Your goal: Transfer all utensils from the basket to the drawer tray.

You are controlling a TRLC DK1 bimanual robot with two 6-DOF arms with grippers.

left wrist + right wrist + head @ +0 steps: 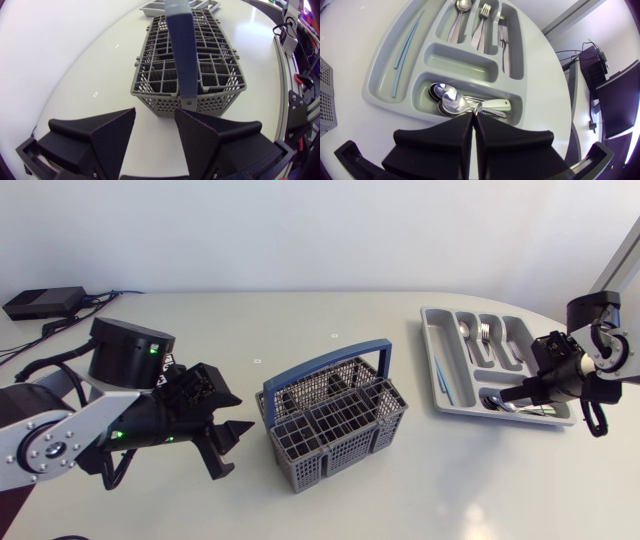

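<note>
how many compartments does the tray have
6 in the tray: three side by side holding a spoon, fork and knives; two crosswise ones nearer the right pincer, one bare, one with spoons; one long side slot with two blue sticks.

The light is bright and soft and comes from above, so the white table (300,320) looks pale all around the basket (335,420). Only a thin, faint shadow lies under the basket, and a soft shiny patch sits near it. Far from the basket, the spoons (451,99) show small bright spots.
</note>
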